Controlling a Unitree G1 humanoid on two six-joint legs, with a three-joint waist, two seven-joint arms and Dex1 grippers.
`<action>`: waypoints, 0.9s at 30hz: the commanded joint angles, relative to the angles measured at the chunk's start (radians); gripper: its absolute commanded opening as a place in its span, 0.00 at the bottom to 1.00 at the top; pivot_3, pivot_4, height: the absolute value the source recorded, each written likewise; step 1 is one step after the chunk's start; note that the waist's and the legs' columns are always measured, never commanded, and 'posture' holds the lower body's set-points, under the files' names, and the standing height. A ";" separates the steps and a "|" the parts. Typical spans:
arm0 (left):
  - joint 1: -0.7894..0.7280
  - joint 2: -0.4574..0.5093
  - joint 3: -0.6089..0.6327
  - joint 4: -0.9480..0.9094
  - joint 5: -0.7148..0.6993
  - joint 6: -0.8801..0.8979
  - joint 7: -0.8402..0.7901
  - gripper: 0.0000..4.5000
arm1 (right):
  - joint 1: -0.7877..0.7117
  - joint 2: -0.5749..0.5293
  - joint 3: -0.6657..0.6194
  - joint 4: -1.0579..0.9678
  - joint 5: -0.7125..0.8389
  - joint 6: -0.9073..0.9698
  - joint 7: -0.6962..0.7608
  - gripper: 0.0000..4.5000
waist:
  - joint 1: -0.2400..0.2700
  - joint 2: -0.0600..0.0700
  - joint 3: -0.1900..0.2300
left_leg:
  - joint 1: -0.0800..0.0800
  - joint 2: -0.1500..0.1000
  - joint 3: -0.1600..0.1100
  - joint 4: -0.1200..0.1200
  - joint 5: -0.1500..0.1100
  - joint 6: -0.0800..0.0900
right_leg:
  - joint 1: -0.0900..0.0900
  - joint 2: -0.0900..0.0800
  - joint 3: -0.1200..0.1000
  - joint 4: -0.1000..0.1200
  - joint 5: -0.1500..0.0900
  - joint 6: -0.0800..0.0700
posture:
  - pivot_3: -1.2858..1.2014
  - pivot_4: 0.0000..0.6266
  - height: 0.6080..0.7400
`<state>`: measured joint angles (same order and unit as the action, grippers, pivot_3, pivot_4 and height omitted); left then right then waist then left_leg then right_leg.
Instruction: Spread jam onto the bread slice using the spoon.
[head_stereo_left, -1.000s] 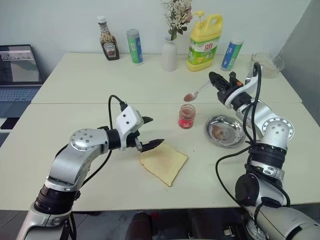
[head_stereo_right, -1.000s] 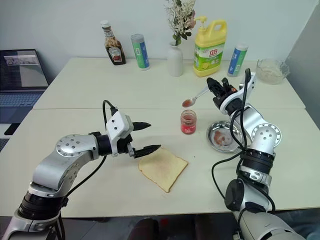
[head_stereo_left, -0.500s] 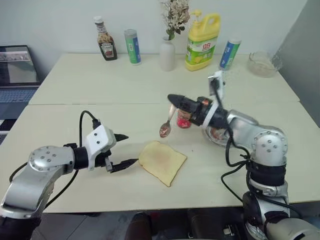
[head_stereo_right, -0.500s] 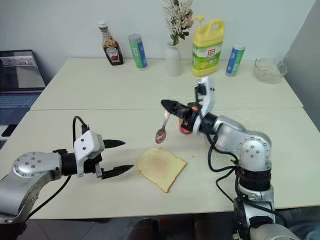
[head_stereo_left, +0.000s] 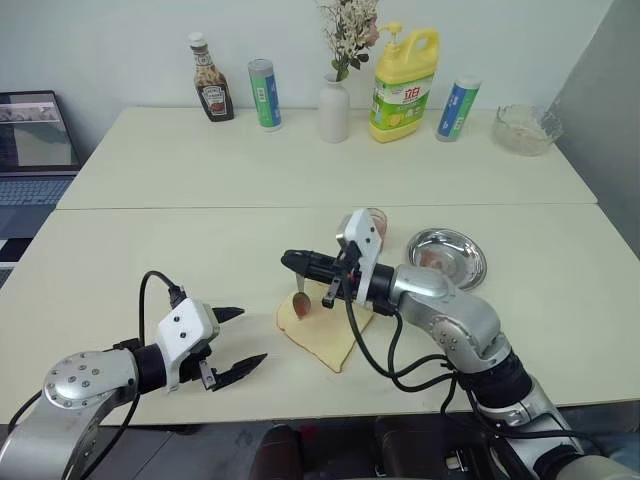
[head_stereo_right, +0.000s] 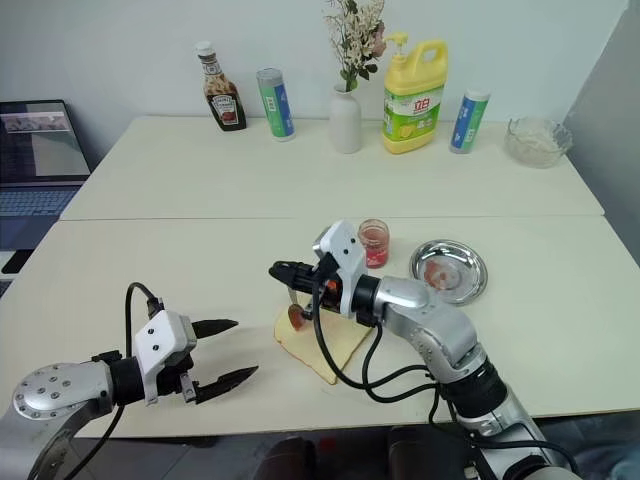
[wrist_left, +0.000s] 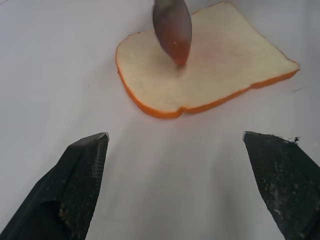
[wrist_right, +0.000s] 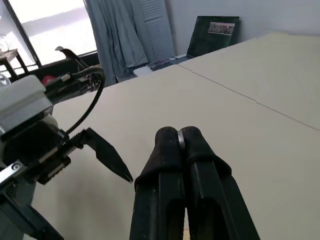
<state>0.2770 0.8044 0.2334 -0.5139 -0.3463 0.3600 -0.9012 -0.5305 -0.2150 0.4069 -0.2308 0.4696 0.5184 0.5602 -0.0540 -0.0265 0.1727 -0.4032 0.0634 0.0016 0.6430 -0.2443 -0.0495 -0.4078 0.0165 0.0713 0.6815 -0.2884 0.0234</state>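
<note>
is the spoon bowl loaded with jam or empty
Loaded. In the left wrist view the spoon bowl carries red jam, its tip down on the bread slice. The right pincer is shut on the handle.

Head stereo pair looks forward-down over the whole table (head_stereo_left: 150, 240); left wrist cam sits close, facing the bread slice (wrist_left: 210, 65) — right wrist cam looks level across the table — all share the tabletop.
</note>
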 joint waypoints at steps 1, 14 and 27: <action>-0.001 -0.013 -0.015 -0.025 0.019 -0.029 0.022 1.00 | -0.011 0.013 -0.015 -0.016 -0.053 -0.092 0.035 0.00 | 0.000 0.000 0.000 | 0.000 0.000 0.000 0.000 0.000 0.000 | 0.000 0.000 0.000 0.000 0.000 0.000 | 0.52 0.24 1.00; -0.061 -0.020 -0.051 -0.010 0.027 -0.030 0.026 1.00 | 0.002 -0.020 0.000 -0.010 -0.175 -0.184 0.122 0.00 | 0.000 0.000 0.000 | 0.001 0.000 0.000 0.000 0.000 0.000 | 0.001 0.000 0.000 0.000 0.000 0.000 | 0.52 0.24 1.00; -0.087 -0.019 -0.080 0.007 0.041 -0.047 0.015 1.00 | 0.037 -0.142 -0.025 -0.119 -0.179 -0.157 0.233 0.00 | 0.003 0.000 0.000 | 0.001 0.000 0.000 0.000 0.000 0.000 | 0.001 0.000 0.000 0.000 0.000 0.000 | 0.52 0.24 1.00</action>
<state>0.1943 0.7842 0.1566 -0.4991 -0.3070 0.3356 -0.8844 -0.4797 -0.3573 0.4099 -0.2923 0.2768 0.3636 0.7744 -0.0513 -0.0269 0.1726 -0.4022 0.0634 0.0015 0.6431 -0.2443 -0.0495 -0.4069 0.0169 0.0712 0.6820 -0.2882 0.0232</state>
